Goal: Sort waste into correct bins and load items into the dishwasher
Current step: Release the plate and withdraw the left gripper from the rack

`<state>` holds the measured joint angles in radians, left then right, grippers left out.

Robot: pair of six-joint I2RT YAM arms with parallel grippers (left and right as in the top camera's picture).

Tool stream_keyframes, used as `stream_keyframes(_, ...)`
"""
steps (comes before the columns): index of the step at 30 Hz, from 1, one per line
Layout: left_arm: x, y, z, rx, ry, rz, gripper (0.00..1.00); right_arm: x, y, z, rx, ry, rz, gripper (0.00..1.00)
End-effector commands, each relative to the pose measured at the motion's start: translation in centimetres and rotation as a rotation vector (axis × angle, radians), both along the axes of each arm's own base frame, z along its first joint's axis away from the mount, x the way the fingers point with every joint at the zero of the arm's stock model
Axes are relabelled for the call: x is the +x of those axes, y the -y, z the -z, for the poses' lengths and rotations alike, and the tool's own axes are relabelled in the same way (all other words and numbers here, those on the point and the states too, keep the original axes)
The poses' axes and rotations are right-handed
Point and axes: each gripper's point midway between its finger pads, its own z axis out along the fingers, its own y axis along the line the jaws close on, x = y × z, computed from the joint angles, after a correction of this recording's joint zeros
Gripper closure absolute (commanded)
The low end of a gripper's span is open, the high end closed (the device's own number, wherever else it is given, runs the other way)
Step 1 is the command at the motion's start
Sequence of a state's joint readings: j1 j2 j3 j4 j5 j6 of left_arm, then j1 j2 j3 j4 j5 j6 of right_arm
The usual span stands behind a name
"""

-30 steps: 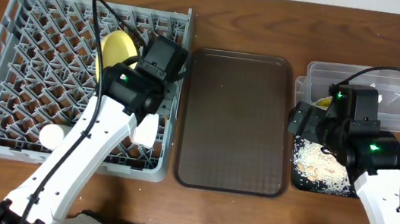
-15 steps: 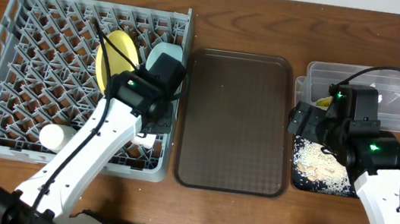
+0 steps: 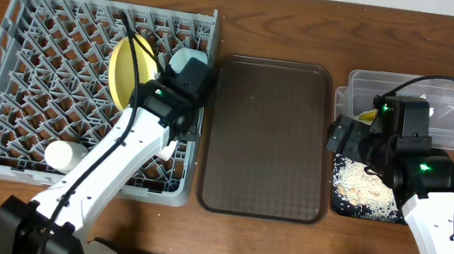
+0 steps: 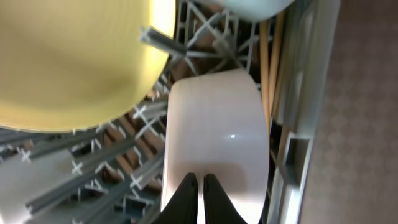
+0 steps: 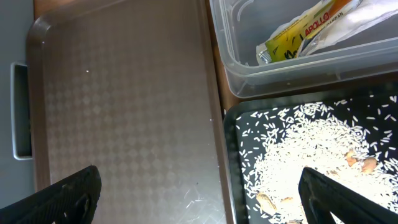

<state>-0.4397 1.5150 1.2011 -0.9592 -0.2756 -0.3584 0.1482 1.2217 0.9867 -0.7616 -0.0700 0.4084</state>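
Overhead: left arm (image 3: 119,157) is half-covering pale bowl (image 4: 214,137); left end effector (image 4: 199,186) pinched together, right end effector (image 5: 199,199) spread; wooden desk (image 3: 256,243).

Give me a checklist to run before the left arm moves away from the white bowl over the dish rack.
1. Left pincer shut and empty, against pale bowl: ok.
2. Bowl settled between the pegs of the dish rack: cannot tell; mostly hidden in the overhead view.
3. Yellow plate standing on edge in the rack: ok.
4. Right pincer open and empty: ok.
5. Snack wrapper inside clear tub: ok.
6. Rice scraps in black tray: ok.
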Motion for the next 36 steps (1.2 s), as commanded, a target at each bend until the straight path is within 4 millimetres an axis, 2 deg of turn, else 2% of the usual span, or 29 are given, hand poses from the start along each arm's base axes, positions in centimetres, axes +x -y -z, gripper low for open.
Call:
stream_keyframes(1, -0.2, -0.8, 1.2, 0.057, -0.045, 0.034, 0.92, 0.3, 0.2, -1.0, -0.009, 0.032, 0.003, 0.01)
stream_keyframes(2, -0.3, -0.8, 1.0, 0.055, -0.047, 0.034, 0.91, 0.3, 0.2, -1.0, -0.009, 0.032, 0.003, 0.01)
stream_keyframes(3, -0.5, -0.7, 0.7, 0.049, -0.052, 0.035, 0.87, 0.3, 0.2, -1.0, -0.009, 0.032, 0.003, 0.01)
stream_keyframes(5, -0.7, -0.3, -0.1, 0.020, -0.053, 0.040, 0.60, 0.3, 0.2, -1.0, -0.009, 0.032, 0.003, 0.01)
stream_keyframes(9, -0.7, 1.0, -3.0, -0.085, 0.009, 0.059, 0.36, 0.3, 0.2, -1.0, -0.009, 0.032, 0.003, 0.01)
stream_keyframes(10, -0.7, 1.4, -4.0, -0.115, 0.034, 0.065, 0.33, 0.3, 0.2, -1.0, -0.009, 0.032, 0.002, 0.01)
stream_keyframes(15, -1.6, 1.5, -9.3, -0.212, 0.192, 0.083, 0.31, 0.2, 0.2, -0.9, -0.010, 0.028, 0.002, 0.01)
stream_keyframes(19, -3.4, 0.7, -13.1, -0.264, 0.317, 0.091, 0.30, 0.2, 0.2, -0.9, -0.010, 0.028, 0.002, 0.01)
stream_keyframes(24, -5.8, -0.4, -16.5, -0.315, 0.442, 0.098, 0.17, 0.2, 0.2, -0.9, -0.010, 0.028, 0.002, 0.01)
stream_keyframes(30, -7.6, -1.1, -18.7, -0.361, 0.533, 0.106, 0.12, 0.2, 0.2, -0.9, -0.010, 0.028, 0.002, 0.01)
stream_keyframes(33, -8.2, -0.2, -18.9, -0.428, 0.524, 0.123, 0.12, 0.2, 0.2, -0.9, -0.011, 0.028, 0.002, 0.01)
stream_keyframes(36, -8.3, -0.2, -18.9, -0.429, 0.522, 0.125, 0.11, 0.2, 0.2, -0.9, -0.010, 0.028, 0.002, 0.01)
